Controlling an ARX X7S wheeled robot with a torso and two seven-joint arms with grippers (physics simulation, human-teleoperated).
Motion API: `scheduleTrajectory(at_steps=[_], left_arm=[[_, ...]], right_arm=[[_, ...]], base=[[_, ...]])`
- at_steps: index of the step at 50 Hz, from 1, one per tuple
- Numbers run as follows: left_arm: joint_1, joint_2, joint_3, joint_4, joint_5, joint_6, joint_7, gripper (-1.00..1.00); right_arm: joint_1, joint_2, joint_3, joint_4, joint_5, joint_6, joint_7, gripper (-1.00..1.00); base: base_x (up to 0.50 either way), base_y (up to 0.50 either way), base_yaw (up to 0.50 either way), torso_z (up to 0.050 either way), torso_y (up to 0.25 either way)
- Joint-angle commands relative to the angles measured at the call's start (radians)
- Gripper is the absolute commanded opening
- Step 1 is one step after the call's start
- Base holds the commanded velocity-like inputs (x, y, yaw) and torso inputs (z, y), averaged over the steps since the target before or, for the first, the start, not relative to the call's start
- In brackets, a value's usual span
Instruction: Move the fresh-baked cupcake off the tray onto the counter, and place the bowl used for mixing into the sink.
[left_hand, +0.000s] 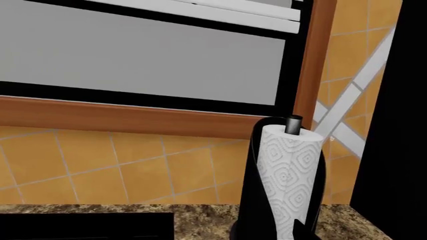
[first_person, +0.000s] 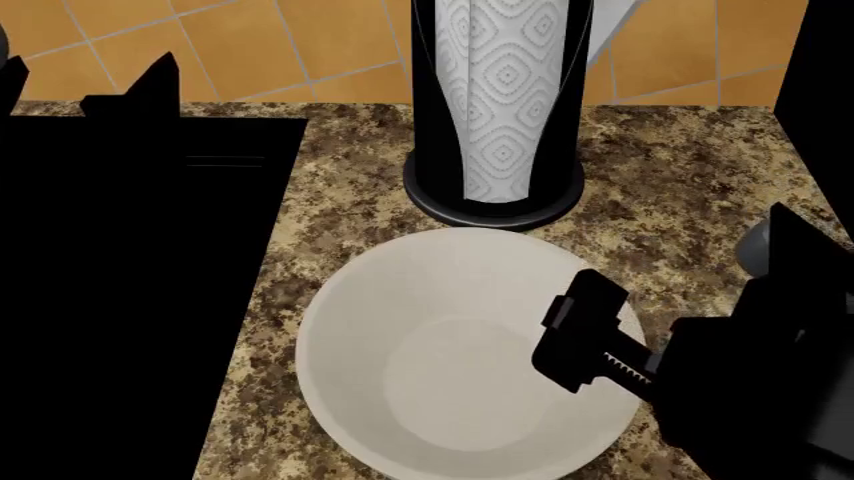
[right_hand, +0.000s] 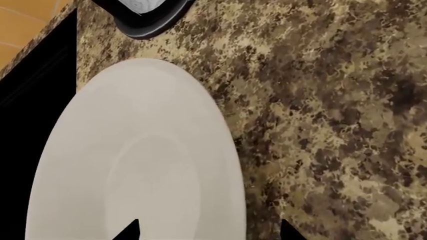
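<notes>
From the head camera I see the large plain white round bowl (first_person: 461, 355) sitting on the speckled brown granite-look counter (first_person: 667, 190), with the patterned white paper-towel roll in its black holder (first_person: 497, 100) at twelve o'clock from it and a flat black surface (first_person: 120, 300) at nine o'clock. My right gripper (first_person: 583, 335) hangs over the bowl's three o'clock rim; in the right wrist view its two black fingertips (right_hand: 130, 231) are spread, apparently either side of the rim. I cannot see my left gripper.
</notes>
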Motion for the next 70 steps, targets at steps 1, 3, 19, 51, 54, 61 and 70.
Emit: scheduleTrajectory(at_steps=[1,3,19,51,54,61,70], left_arm=[[-0.001,-0.005,0.003,-0.002,-0.011,0.005,-0.009,1.0],[-0.001,-0.007,0.006,-0.001,-0.011,0.006,-0.01,1.0],[0.002,-0.015,0.016,-0.004,-0.011,0.021,-0.012,1.0],[0.005,-0.025,0.016,-0.008,-0.038,0.041,-0.038,1.0],[0.006,-0.027,0.018,-0.006,-0.038,0.044,-0.037,1.0],[0.008,-0.031,0.017,-0.005,-0.043,0.052,-0.039,1.0],[0.006,-0.033,0.02,-0.004,-0.05,0.056,-0.045,1.0]], right_arm=[[-0.019,-0.002,-0.009,0.011,-0.014,0.004,-0.023,1.0],[-0.024,-0.007,-0.012,0.016,-0.018,0.006,-0.032,1.0],[-0.054,-0.011,-0.02,0.032,-0.038,0.005,-0.068,1.0],[-0.024,0.031,0.003,-0.017,-0.048,-0.017,-0.035,-1.0],[0.028,0.048,0.03,-0.05,-0.025,-0.024,-0.002,-1.0],[0.17,0.061,0.073,-0.094,0.025,-0.022,0.076,-1.0],[0.293,0.067,0.105,-0.13,0.076,-0.019,0.141,-1.0]], base=[[0.0,0.0,0.0,0.0,0.0],[0.0,0.0,0.0,0.0,0.0],[0.0,0.0,0.0,0.0,0.0],[0.0,0.0,0.0,0.0,0.0],[0.0,0.0,0.0,0.0,0.0],[0.0,0.0,0.0,0.0,0.0],[0.0,0.0,0.0,0.0,0.0]])
